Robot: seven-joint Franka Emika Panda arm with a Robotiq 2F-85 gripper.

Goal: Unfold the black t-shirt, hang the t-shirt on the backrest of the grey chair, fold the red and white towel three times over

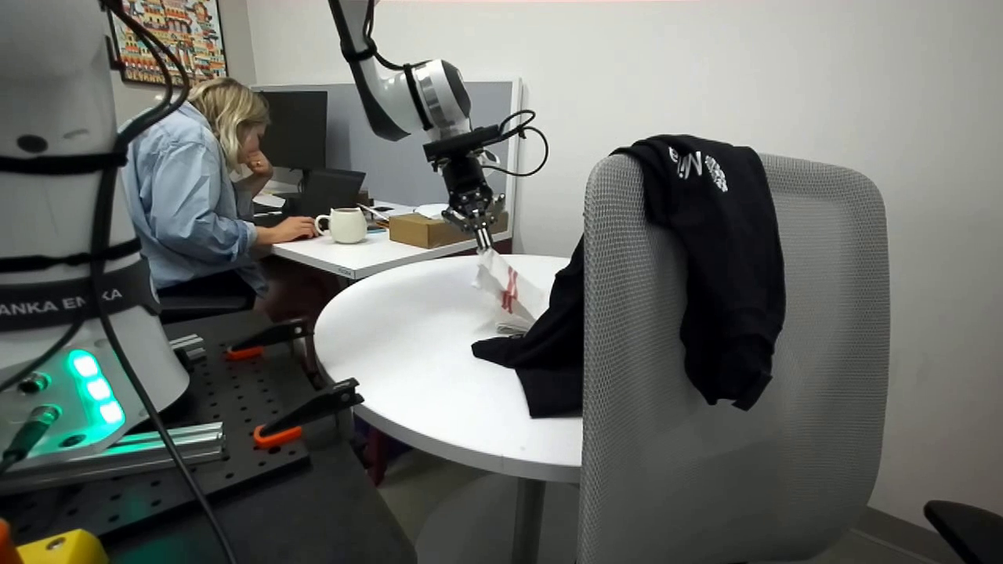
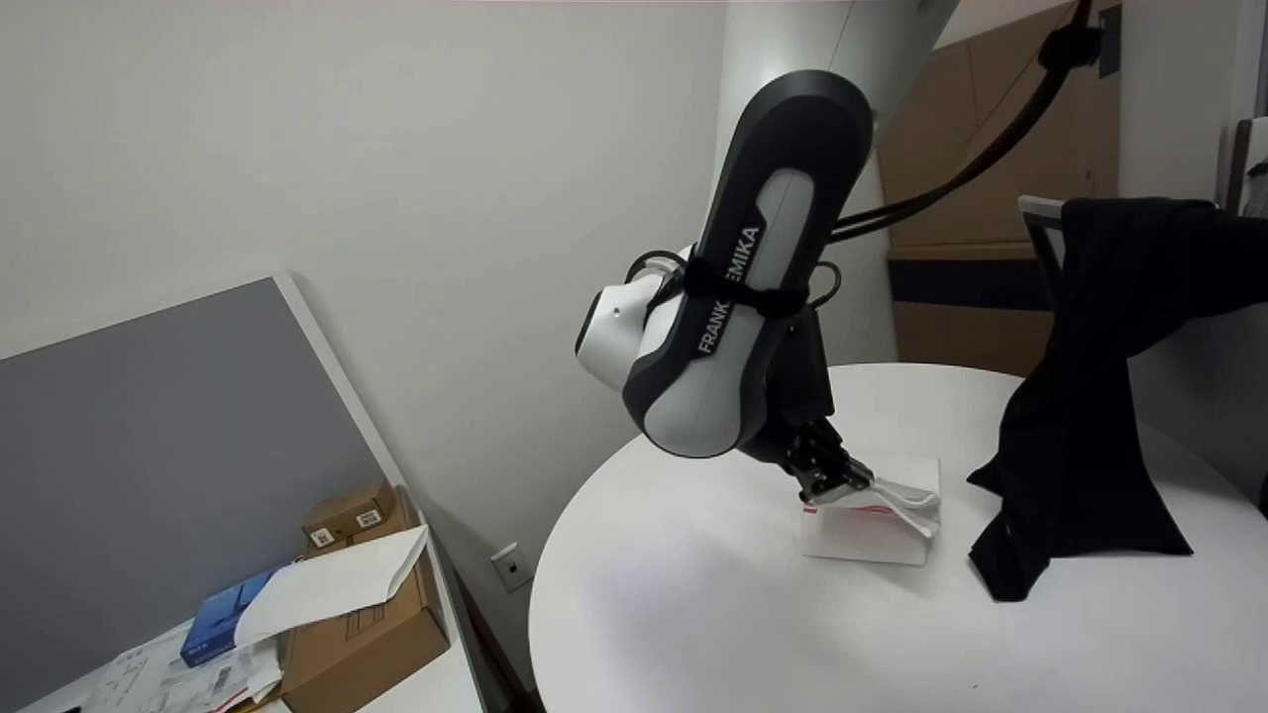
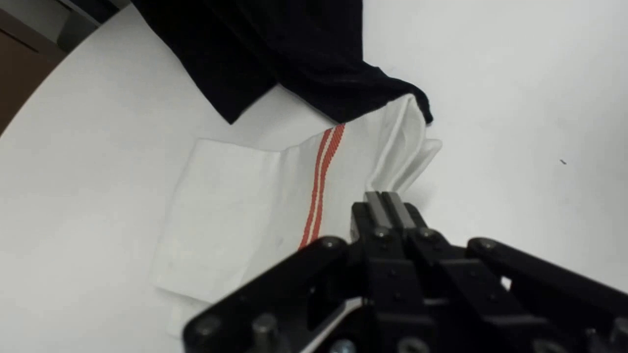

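The red and white towel lies on the round white table (image 1: 392,345), partly lifted; it shows in both exterior views (image 1: 513,291) (image 2: 867,543) and in the wrist view (image 3: 230,211). My gripper (image 1: 484,241) is shut on one edge of it; the jaws also show in the wrist view (image 3: 383,196). The pinched layers rise to the fingertips, while the rest of the towel rests on the table. The black t-shirt (image 1: 733,266) is draped over the backrest of the grey chair (image 1: 831,337); its lower part spreads on the table, beside the towel (image 2: 1080,446) (image 3: 294,44).
A person (image 1: 196,180) sits at a desk behind the table, with a white mug (image 1: 345,225) and a cardboard box (image 1: 427,231) on it. More boxes (image 2: 367,644) lie on a desk in an exterior view. Black clamps (image 1: 313,407) sit at the robot's mounting plate.
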